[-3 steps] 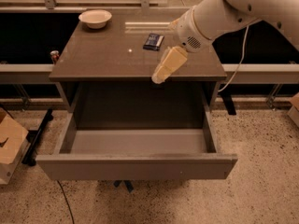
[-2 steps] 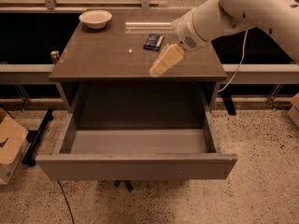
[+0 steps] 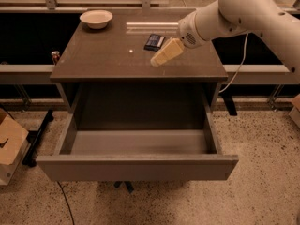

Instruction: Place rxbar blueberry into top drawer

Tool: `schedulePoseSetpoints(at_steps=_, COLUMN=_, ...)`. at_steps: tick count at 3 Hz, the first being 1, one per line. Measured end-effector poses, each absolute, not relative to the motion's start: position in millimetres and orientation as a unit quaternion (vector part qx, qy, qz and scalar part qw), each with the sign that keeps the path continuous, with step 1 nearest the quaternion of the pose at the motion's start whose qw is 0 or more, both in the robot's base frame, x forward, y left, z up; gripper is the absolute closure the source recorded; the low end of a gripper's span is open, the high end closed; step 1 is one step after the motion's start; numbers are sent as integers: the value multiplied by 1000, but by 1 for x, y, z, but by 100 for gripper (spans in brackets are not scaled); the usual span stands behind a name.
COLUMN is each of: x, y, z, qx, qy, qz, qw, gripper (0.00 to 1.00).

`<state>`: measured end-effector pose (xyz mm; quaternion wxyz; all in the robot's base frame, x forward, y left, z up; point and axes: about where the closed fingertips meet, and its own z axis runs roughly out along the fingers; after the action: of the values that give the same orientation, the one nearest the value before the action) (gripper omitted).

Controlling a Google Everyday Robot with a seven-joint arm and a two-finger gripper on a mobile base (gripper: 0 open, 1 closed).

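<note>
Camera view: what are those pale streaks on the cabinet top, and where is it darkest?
In the camera view, warm light glares in pale streaks on the cabinet top, just behind the rxbar blueberry; the hand hangs just in front of that bar; the top drawer is open, the cavity behind it in deep shadow.

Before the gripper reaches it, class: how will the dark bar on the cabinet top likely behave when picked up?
The rxbar blueberry lies flat, so it probably won't roll, but offers little edge to grasp. Being small, it is likely light. The gripper hovers just beside it.
</note>
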<state>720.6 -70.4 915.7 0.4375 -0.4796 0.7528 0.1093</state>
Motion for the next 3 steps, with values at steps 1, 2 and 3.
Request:
schedulePoseSetpoints(at_steps=1, x=763, y=-81, z=902, qx=-454, qy=768, qz=123, qw=434, gripper=0)
schedulePoseSetpoints(at_steps=2, x=763, y=-81, z=902, qx=-454, qy=768, qz=123, qw=434, gripper=0)
schedulePoseSetpoints(at_steps=3, x=778, y=-69, z=895, qx=-443, qy=769, qz=125, qw=443, gripper=0)
